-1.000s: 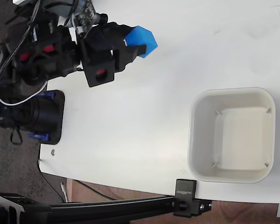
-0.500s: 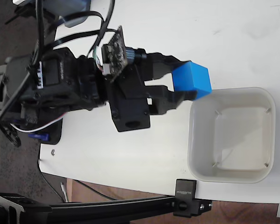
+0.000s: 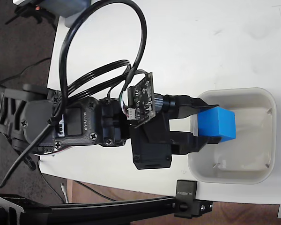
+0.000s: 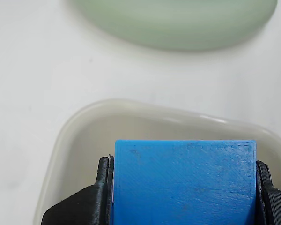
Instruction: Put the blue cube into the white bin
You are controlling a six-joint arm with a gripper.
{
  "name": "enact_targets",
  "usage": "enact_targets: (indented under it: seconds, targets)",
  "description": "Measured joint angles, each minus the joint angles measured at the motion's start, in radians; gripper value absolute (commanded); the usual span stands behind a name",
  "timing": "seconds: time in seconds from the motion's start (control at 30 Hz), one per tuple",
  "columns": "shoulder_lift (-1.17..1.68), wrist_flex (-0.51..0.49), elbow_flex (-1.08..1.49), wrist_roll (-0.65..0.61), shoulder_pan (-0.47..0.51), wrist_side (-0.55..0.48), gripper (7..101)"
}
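Observation:
The blue cube [image 3: 217, 123] hangs over the left part of the white bin [image 3: 267, 101], held between the two black fingers of my gripper [image 3: 210, 123]. In the wrist view the blue cube [image 4: 183, 182] fills the lower middle, pinched between a black finger on either side, so my gripper [image 4: 183, 187] is shut on it. The white bin [image 4: 84, 129] curves around and beyond the cube, its inside showing below it. The cube is above the bin floor, not resting on it.
A pale green rounded object [image 4: 178, 21] lies on the white table beyond the bin in the wrist view. Black cables [image 3: 103, 56] loop above the arm. A black clamp [image 3: 189, 199] sits at the table's lower edge near the bin.
The arm has swung from the upper left down and to the right, carrying the blue cube from beside the bin's upper left corner to over the bin's inside.

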Motion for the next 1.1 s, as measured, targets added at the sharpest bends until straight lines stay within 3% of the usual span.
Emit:
enact_targets:
  seconds: [0.03, 0.1, 0.13, 0.4, 0.53, 0.93, 1.1]
  targets:
    - [-0.003, 0.008, -0.008, -0.003, 0.002, 0.000, 69.9]
    - [-0.003, 0.025, -0.018, -0.009, 0.002, 0.000, 97.3]
    - [-0.003, 0.038, -0.025, -0.015, 0.002, 0.003, 100.3]
    - [0.002, 0.063, -0.014, -0.031, -0.003, 0.006, 100.3]
    - [0.106, 0.051, 0.129, -0.025, -0.006, 0.008, 100.3]
    - [0.999, 0.078, 0.971, 0.058, -0.049, 0.121, 100.3]
    - [1.503, 0.064, 1.450, 0.146, -0.130, 0.198, 100.3]
